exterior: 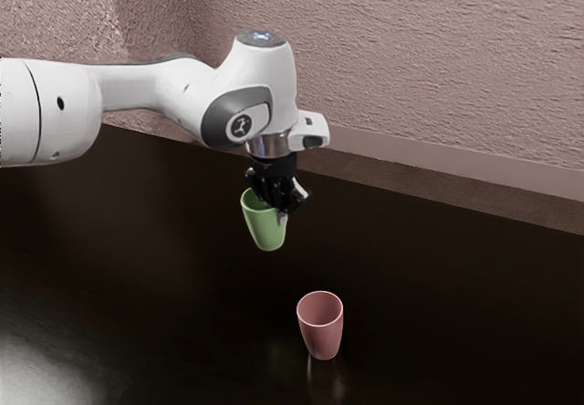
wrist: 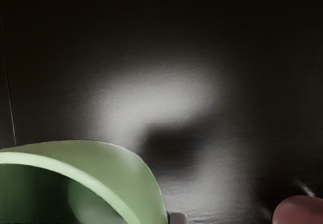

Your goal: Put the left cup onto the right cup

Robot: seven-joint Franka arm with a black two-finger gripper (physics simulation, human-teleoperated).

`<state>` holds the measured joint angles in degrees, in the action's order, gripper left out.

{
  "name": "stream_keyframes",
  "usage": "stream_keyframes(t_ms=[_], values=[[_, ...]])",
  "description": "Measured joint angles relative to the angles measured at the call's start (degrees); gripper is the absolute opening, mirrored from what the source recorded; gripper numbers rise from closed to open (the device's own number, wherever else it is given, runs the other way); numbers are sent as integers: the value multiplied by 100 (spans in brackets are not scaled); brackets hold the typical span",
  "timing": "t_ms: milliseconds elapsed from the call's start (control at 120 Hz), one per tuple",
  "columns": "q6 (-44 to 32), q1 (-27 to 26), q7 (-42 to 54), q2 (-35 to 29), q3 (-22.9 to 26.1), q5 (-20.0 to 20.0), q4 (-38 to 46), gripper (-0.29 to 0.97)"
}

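Exterior view: the white arm point(exterior: 119, 95) comes in from the exterior view's left and bends down over the dark table point(exterior: 109, 305). The gripper point(exterior: 285, 206) points downward, and its black fingers pinch the rim of the green cup point(exterior: 263, 227) on the side toward the exterior view's right. The green cup hangs in the air, tilted a little, well clear of the tabletop. Lower and toward the exterior view's right, the pink cup point(exterior: 320, 325) stands upright on the table with its mouth open upward, apart from the green cup. Bare table surrounds it on all sides, and the table's far edge meets the wall point(exterior: 438, 49) well behind. In the wrist view, the green cup's point(wrist: 101, 173) rim curves large just under the hand, and the pink cup's point(wrist: 300, 211) edge lies beyond it on the table point(wrist: 161, 57).
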<state>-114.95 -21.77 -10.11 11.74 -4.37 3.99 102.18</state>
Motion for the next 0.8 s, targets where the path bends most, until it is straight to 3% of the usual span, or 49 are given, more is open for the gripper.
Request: stream_keyframes(t_ms=[800], values=[[16,1,-855,121,1143,112,-240,-10]])
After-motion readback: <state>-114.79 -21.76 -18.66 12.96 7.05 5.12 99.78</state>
